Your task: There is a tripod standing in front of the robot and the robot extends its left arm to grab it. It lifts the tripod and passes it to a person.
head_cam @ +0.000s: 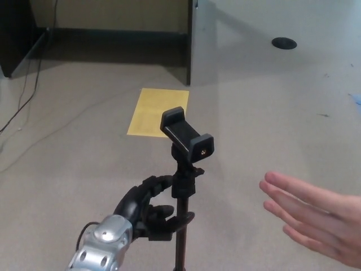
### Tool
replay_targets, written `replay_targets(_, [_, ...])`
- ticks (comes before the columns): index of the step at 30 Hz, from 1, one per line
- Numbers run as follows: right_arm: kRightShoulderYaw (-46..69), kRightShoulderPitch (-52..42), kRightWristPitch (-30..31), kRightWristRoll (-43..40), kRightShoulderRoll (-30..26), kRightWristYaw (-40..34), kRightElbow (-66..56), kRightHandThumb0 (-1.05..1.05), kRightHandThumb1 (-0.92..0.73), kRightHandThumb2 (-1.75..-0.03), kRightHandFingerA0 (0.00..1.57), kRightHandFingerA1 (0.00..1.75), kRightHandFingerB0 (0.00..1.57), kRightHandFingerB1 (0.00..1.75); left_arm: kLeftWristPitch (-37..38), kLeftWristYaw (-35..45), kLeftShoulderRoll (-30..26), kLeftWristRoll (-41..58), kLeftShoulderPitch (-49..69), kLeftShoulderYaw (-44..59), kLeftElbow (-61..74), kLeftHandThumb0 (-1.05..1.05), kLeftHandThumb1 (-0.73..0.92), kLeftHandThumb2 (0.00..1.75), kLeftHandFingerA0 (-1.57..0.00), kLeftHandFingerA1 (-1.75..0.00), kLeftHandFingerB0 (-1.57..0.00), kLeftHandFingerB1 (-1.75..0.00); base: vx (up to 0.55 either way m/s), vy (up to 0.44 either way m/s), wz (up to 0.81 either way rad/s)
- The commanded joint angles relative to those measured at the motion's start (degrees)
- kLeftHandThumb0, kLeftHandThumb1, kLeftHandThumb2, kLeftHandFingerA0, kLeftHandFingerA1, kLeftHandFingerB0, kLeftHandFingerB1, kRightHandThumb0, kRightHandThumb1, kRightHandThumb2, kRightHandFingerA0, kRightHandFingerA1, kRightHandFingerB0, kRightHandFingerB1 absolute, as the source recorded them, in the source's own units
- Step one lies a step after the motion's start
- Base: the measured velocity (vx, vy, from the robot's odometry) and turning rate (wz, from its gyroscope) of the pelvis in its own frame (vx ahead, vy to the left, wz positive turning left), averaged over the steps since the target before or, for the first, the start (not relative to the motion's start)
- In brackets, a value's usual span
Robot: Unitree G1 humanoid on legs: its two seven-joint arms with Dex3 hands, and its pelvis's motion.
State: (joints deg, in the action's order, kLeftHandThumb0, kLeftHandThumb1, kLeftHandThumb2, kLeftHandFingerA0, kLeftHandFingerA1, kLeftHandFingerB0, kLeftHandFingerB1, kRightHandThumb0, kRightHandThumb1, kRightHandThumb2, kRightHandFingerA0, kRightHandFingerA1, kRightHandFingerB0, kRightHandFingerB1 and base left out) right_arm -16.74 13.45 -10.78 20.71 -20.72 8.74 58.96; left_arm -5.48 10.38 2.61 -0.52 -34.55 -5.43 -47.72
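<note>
The tripod point(181, 186) stands upright on the floor point(271, 101) before you, top-heavy with its phone clamp point(186, 138). Your left hand point(144, 209) curls its fingers point(180, 220) around the thin, stiff pole, seemingly not fully clamped; grip just under the head. A person's hand point(316, 217) waits nearby.

Left robot hand point(148, 208) low, fingers curled forward.
</note>
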Motion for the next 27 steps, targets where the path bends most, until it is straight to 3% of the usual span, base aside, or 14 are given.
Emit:
replay_targets(1, [1.1,0.2,0.2,-0.9,-0.9,1.1,-0.4,-0.38,-0.72,-0.62,0.51,0.37,0.33,0.31,1.7,-0.1,0.9,-0.9,-2.1,-0.5,0.4,-0.57,0.41,0.68,-0.22,-0.42,-0.07,-0.3,0.0,0.0,0.0])
replay_targets(11, [1.7,-0.1,-0.8,-1.0,-1.2,1.8,-0.5,-0.41,-0.72,-0.62,0.5,0.37,0.32,0.31,2.6,0.0,3.7,-3.5,-1.2,-5.5,4.1,-0.67,0.41,0.72,-0.24,-0.43,-0.09,-0.32,0.0,0.0,0.0])
replay_targets(12, [1.6,0.1,-0.7,-0.7,-1.2,1.6,-0.3,-0.41,-0.72,-0.62,0.48,0.36,0.32,0.31,2.7,0.2,3.9,-3.4,-1.3,-5.8,4.2,-0.62,0.47,0.56,-0.29,-0.35,-0.12,-0.25,0.0,0.0,0.0])
replay_targets(13, [1.6,0.2,-0.8,-0.6,-1.3,1.4,-0.1,-0.4,-0.72,-0.62,0.51,0.37,0.33,0.31,2.1,0.4,4.6,-3.2,-1.0,-6.1,5.5,-0.66,0.41,0.71,-0.26,-0.43,-0.09,-0.32,0.0,0.0,0.0])
replay_targets(19, [1.6,0.9,0.3,-0.4,-1.1,1.4,-0.7,-0.4,-0.72,-0.62,0.5,0.36,0.32,0.31,1.4,1.2,5.9,-3.0,-1.9,-6.6,5.2,-0.61,0.44,0.71,-0.27,-0.43,-0.08,-0.34,0.0,0.0,0.0])
replay_targets(20, [1.5,0.9,0.3,-0.3,-1.1,1.3,-0.8,-0.4,-0.72,-0.62,0.5,0.36,0.32,0.31,1.8,0.8,6.1,-3.2,-1.8,-6.7,4.9,-0.52,0.5,0.73,-0.36,-0.46,-0.13,-0.36,0.0,0.0,0.0])
replay_targets(21, [1.5,1.0,0.4,-0.3,-1.2,1.4,-0.8,-0.41,-0.72,-0.62,0.51,0.36,0.32,0.31,2.5,0.3,6.3,-3.4,-1.6,-6.6,4.8,-0.3,0.74,0.62,-0.67,-0.43,-0.32,-0.31,0.0,0.0,0.0])
replay_targets(22, [1.5,1.2,0.4,-0.2,-1.2,1.5,-0.8,-0.41,-0.72,-0.62,0.51,0.36,0.32,0.31,3.3,-0.2,6.5,-3.4,-1.5,-6.5,4.6,-0.3,0.74,0.62,-0.67,-0.43,-0.32,-0.31,0.0,0.0,0.0])
replay_targets(24, [1.5,2.2,0.7,-0.3,-1.1,2.0,-0.4,-0.41,-0.71,-0.62,0.51,0.37,0.32,0.31,5.1,-0.3,6.2,-3.9,-2.1,-6.4,3.6,-0.12,0.86,0.66,-1.06,-0.58,-0.63,-0.43,0.0,0.0,0.0])
replay_targets(25, [1.5,2.6,0.7,-0.4,-1.1,2.1,-0.3,-0.41,-0.71,-0.62,0.52,0.37,0.33,0.31,6.0,-1.0,6.0,-4.1,-2.2,-6.1,3.2,-0.07,0.87,0.66,-1.13,-0.78,-0.78,-0.51,0.0,0.0,0.0])
replay_targets(27, [1.4,3.5,0.8,-0.2,-1.3,2.3,-0.3,-0.41,-0.72,-0.62,0.52,0.37,0.34,0.31,6.2,-2.2,6.0,-4.2,-3.3,-5.5,2.4,-0.06,0.86,0.65,-1.11,-0.87,-0.83,-0.56,0.0,0.0,0.0])
